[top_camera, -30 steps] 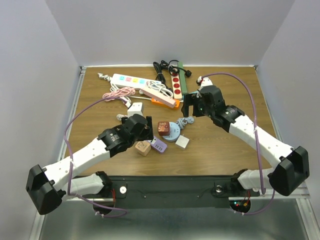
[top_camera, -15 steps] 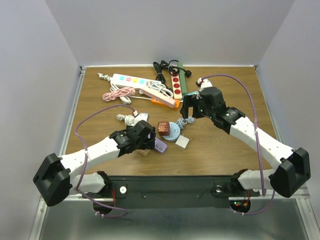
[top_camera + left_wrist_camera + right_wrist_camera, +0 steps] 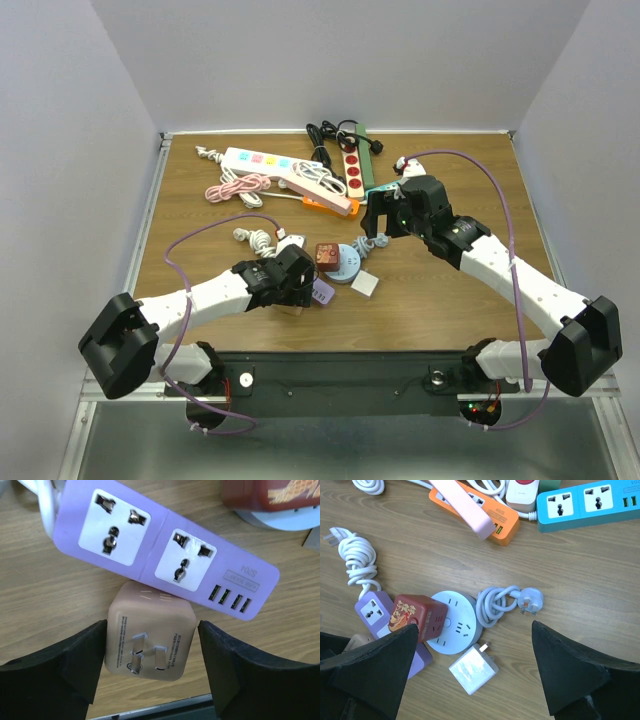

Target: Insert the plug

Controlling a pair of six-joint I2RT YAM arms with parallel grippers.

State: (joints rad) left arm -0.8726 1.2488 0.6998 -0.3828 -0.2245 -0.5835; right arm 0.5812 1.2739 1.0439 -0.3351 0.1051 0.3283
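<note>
Left claw [image 3: 152, 626] stood open astride the pink cube plug [image 3: 150, 640], one finger just beside each flank; I could not tell whether they touched it. The plug lay on the table [image 3: 45, 605], prongs facing my wrist camera, just beside the purple strip [image 3: 165, 555]. Right claw [image 3: 475, 626] hung wide open above the round socket [image 3: 454, 622].

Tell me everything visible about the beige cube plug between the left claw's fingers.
The cube plug is pinkish-beige, plastic-looking, with rounded corners. Its three metal prongs and small printed text face up at the camera. It lies on the wooden table, its far edge against the purple strip. The open left claw straddles it; contact is unclear.
</note>
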